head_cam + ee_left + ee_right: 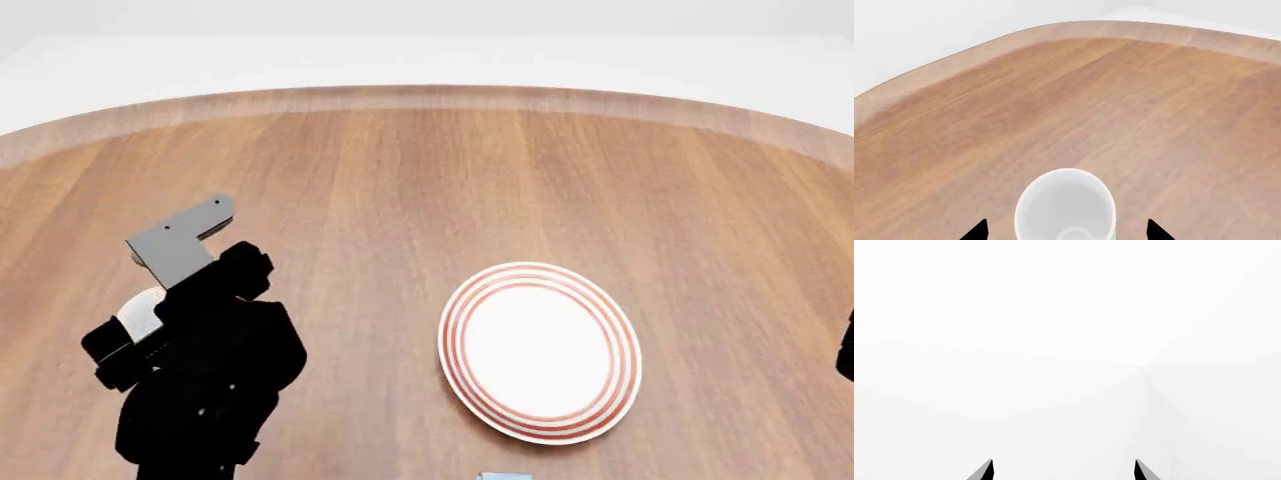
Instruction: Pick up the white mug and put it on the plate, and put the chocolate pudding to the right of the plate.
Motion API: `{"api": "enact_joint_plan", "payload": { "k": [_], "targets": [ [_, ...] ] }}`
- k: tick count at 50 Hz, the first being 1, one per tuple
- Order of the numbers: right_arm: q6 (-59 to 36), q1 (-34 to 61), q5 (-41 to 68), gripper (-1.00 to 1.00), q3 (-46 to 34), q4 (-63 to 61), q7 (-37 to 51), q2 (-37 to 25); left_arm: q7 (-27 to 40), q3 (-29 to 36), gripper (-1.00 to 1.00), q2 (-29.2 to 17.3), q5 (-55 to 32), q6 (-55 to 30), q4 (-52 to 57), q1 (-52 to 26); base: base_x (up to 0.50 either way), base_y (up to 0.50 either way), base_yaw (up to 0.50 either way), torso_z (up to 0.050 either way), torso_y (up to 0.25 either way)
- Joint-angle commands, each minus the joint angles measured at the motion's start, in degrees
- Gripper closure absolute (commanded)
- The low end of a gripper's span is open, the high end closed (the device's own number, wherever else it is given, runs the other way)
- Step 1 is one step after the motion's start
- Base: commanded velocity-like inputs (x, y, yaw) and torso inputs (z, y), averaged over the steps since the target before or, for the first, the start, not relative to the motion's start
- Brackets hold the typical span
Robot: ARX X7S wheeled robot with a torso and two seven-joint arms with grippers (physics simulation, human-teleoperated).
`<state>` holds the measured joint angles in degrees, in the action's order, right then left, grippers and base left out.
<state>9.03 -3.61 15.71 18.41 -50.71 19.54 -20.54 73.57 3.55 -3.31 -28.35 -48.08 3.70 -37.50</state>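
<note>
The white mug (1066, 205) stands on the wooden table (400, 180), its open mouth showing between the fingers of my left gripper (1066, 231). The jaws stand wide on either side of the mug, each with a gap of bare wood, so the gripper is open. In the head view my left arm (200, 380) covers most of the mug (138, 312). The plate (541, 350), white with red rings, lies well to the mug's right with nothing on it. The chocolate pudding (505, 476) shows only as a light blue sliver at the bottom edge. My right gripper (1063, 471) is open, facing blank white.
The table's curved far edge (427, 95) runs across the back, with white floor beyond it. A black bit of my right arm (846, 350) shows at the head view's right edge, beyond the plate.
</note>
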Motion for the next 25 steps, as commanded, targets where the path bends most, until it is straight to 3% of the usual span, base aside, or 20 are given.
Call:
{"api": "enact_joint_plan", "payload": {
  "k": [1,25],
  "targets": [
    [0.3,-0.2,0.0,-1.0,-0.2,0.2,0.1,-0.1,0.1,1.8,-1.0,-0.5,0.1,1.5,-2.7,1.4,0.0,0.0,0.0,0.0,0.0],
    [0.6,-0.6,-0.2,-1.0,-0.8,0.3,0.4,-0.4,0.5,5.2,-1.0,-1.0,-0.8,2.5,-3.0,6.0,0.0,0.0,0.0,0.0,0.0]
  ]
}}
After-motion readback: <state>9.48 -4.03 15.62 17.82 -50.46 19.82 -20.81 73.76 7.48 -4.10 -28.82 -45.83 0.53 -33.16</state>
